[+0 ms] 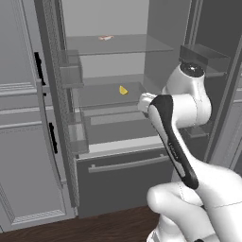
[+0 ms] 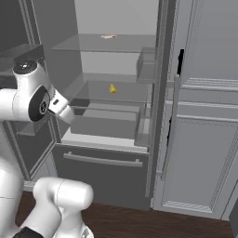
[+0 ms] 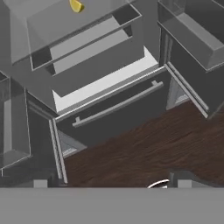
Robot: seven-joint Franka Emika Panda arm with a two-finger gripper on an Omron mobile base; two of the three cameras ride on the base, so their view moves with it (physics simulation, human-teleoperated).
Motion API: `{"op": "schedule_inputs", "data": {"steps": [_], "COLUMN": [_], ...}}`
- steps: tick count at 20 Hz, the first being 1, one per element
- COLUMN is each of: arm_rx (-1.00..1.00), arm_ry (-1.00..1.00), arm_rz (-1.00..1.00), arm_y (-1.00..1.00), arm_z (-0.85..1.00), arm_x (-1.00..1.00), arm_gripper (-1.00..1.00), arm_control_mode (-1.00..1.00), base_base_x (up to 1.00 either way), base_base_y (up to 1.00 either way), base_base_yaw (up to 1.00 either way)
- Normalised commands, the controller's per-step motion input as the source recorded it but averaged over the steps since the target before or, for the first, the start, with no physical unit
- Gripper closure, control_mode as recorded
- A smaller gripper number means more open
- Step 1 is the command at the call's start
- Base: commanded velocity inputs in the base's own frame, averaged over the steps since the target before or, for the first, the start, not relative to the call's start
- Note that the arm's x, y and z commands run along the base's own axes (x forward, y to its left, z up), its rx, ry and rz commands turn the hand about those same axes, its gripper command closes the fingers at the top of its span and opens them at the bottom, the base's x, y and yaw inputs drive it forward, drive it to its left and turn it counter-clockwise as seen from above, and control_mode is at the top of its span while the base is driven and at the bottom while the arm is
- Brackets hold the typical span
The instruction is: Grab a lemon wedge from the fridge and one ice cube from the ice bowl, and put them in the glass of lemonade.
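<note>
Fridge (image 1: pixel 118 179): you have both doors open.
Lemon wedge (image 1: pixel 123 90): untouched on the middle glass shelf (image 1: pixel 101 97).
Fingers: released, holding nothing.
Left: wedge, ice cube, lemonade.

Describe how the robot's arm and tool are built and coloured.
The arm is made of glossy white rounded segments, with black bands at the joints and a dark round cap on top of one joint. The tool shows as two small grey square finger tips.
</note>
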Motion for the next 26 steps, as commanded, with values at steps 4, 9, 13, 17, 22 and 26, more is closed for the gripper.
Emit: {"op": "schedule_inputs", "data": {"steps": [4,9,13,17,22,26], "arm_rx": [-0.10,0.00,-0.01,-0.03,-0.08,0.00], "arm_ry": [0.00,-0.01,0.00,-0.05,-0.12,-0.01], "arm_rz": [-0.14,0.01,0.00,0.18,0.07,0.00], "arm_y": [-0.63,-0.07,-0.01,-0.08,-0.13,-0.15], "arm_z": [-0.38,-0.12,0.10,0.09,0.17,0.00], "arm_x": [-0.81,-0.92,-0.08,-0.39,-0.41,-0.21], "arm_gripper": [-1.00,-1.00,-1.00,-1.00,-1.00,-1.00], "arm_control_mode": [-1.00,-1.00,-1.00,-1.00,-1.00,-1.00], "base_base_x": [0.00,0.00,0.00,0.00,0.00,0.00], "base_base_y": [0.00,0.00,0.00,0.00,0.00,0.00], "base_base_yaw": [0.00,0.00,0.00,0.00,0.00,0.00]}}
